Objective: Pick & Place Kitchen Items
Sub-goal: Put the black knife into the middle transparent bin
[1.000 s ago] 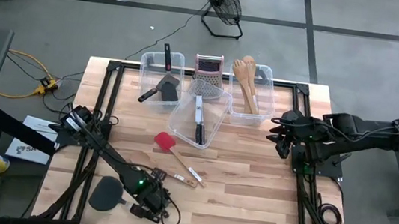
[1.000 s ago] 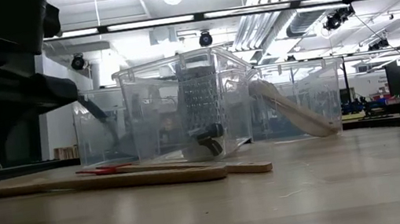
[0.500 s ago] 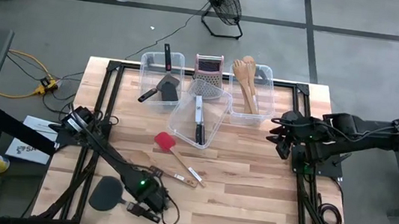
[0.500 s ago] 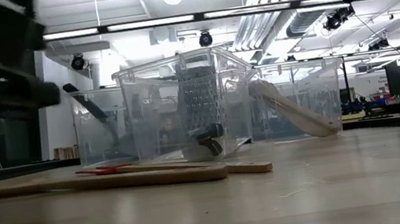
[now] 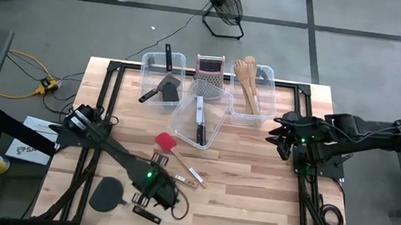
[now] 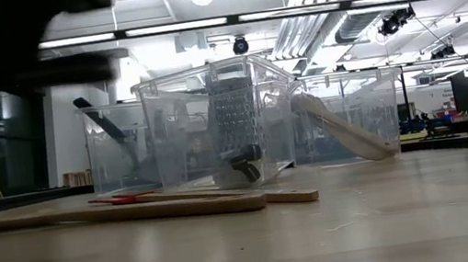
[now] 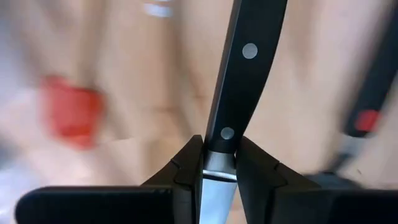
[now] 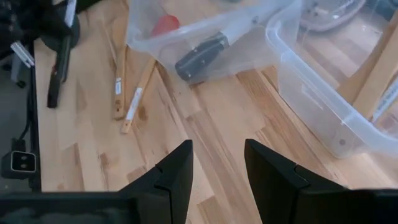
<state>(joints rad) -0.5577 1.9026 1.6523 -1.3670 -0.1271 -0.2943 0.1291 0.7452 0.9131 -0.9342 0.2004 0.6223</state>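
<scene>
My left gripper (image 5: pixel 156 191) is near the table's front edge, shut on a black-handled steel knife (image 7: pixel 239 74). It is above the table; in the low view the arm is only a dark blur at the upper left (image 6: pixel 27 50). A black spatula (image 5: pixel 106 193) lies flat beside it. A red spatula (image 5: pixel 166 142) and a pale wooden utensil (image 5: pixel 178 177) lie flat mid-table. My right gripper (image 8: pixel 217 168) is open and empty above the table's right edge (image 5: pixel 282 141). My left gripper pinches the knife between its two fingers (image 7: pixel 186 171) where the riveted handle meets the blade (image 7: pixel 219 149). The knife lies across the fingers: the handle sticks out to one side and the blade to the other. The knife is clear of the table.
Three clear bins stand at the back: one with black spatulas (image 5: pixel 162 85), a tilted one with a knife (image 5: pixel 199 120), one with wooden spoons (image 5: pixel 249 88). A steel grater (image 5: pixel 208 68) stands between them. A short dark thing (image 5: pixel 146 214) lies by the front edge.
My left gripper has risen from the table top and gone a little toward the far edge; in the low view its dark shape has left the table surface and moved to the top of the picture. My right arm has kept still.
</scene>
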